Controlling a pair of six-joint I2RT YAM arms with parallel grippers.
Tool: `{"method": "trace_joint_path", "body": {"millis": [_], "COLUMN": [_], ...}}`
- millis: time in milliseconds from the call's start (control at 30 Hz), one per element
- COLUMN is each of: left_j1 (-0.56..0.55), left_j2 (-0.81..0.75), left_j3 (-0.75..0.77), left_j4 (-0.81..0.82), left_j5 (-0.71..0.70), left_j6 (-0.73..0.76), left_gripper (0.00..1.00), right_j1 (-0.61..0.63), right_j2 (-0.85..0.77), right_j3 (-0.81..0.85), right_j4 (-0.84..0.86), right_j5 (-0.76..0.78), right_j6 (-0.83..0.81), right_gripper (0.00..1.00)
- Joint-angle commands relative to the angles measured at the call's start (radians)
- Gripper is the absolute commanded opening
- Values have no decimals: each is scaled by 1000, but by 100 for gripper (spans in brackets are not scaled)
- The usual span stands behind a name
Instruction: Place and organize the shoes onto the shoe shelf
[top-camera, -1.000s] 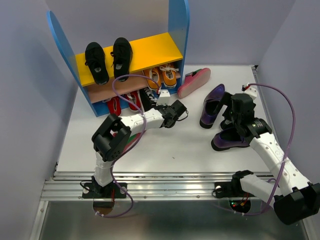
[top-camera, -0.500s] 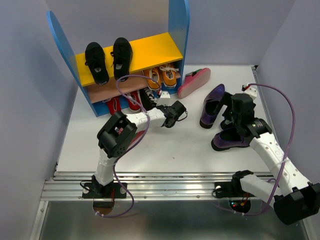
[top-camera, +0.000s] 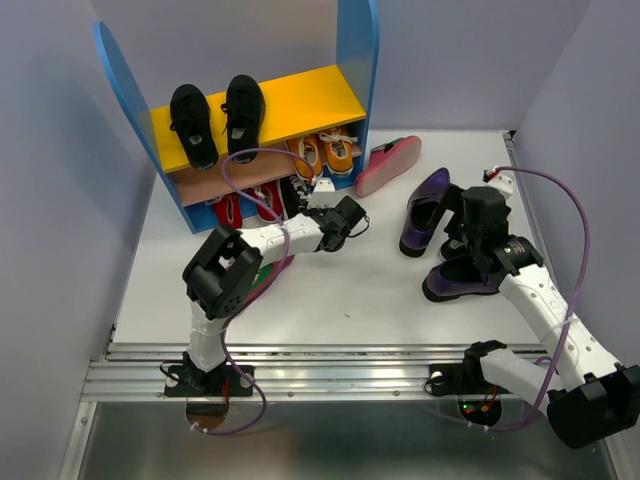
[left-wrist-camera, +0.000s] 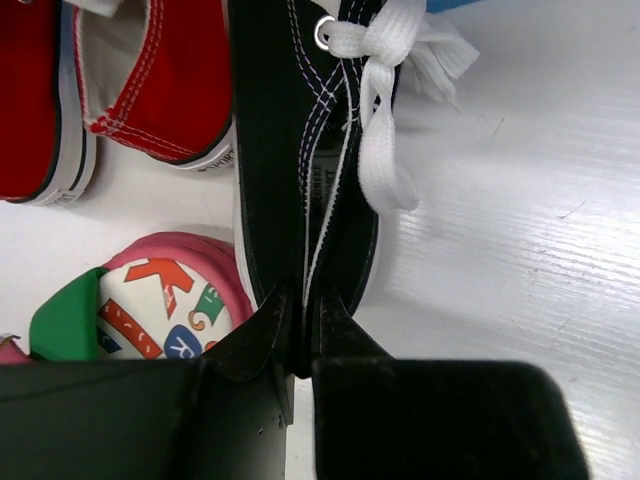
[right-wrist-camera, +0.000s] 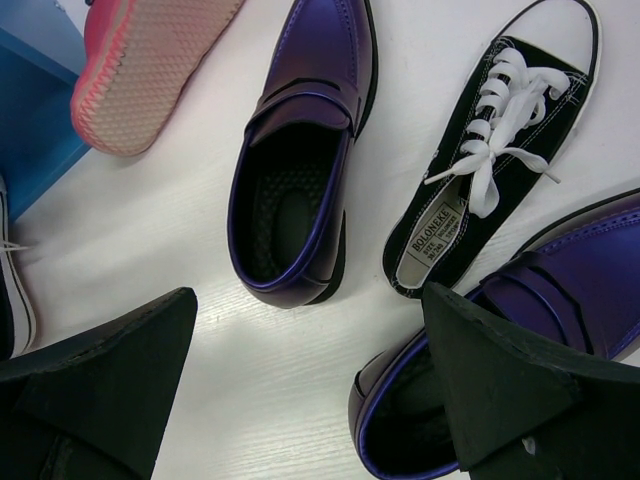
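Note:
The shoe shelf (top-camera: 300, 95) stands at the back left, with two black shoes (top-camera: 218, 118) on its yellow top board and orange shoes (top-camera: 325, 152) on the lower board. Red shoes (top-camera: 245, 205) sit at its foot and show in the left wrist view (left-wrist-camera: 150, 80). My left gripper (top-camera: 335, 215) (left-wrist-camera: 303, 305) is shut on the heel wall of a black-white sneaker (left-wrist-camera: 300, 150) (top-camera: 298, 195), toe toward the shelf. My right gripper (top-camera: 468, 250) (right-wrist-camera: 308, 300) is open and empty above two purple loafers (right-wrist-camera: 300, 170) (right-wrist-camera: 520, 330) and a second sneaker (right-wrist-camera: 490, 160).
One pink flip-flop (top-camera: 388, 163) leans on its side against the right blue panel. Another flip-flop (left-wrist-camera: 150, 310) with a spotted insole and green strap lies under my left arm (top-camera: 262, 275). Grey walls close in the left, back and right sides.
My left gripper has shifted slightly left and toward the shelf with the sneaker in it. The right arm has not moved.

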Motion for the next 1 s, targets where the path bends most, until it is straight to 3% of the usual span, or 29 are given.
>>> {"method": "trace_joint_path", "body": {"millis": [0, 400, 967], "left_j1": [28, 110, 166], "left_j2": [-181, -249, -134], "left_j3": [-13, -60, -62], "left_j4": [114, 277, 503], "left_j5": [-34, 55, 115], "left_j6": [20, 75, 139], "left_gripper": [0, 0, 0], "right_j1": [-6, -6, -6], "right_j2": [-4, -18, -56], "right_j3": [40, 53, 82], "right_j4": [18, -11, -99], "right_j5": [-13, -25, -42], "right_j6": [-9, -25, -49], "right_gripper": [100, 100, 100]}}
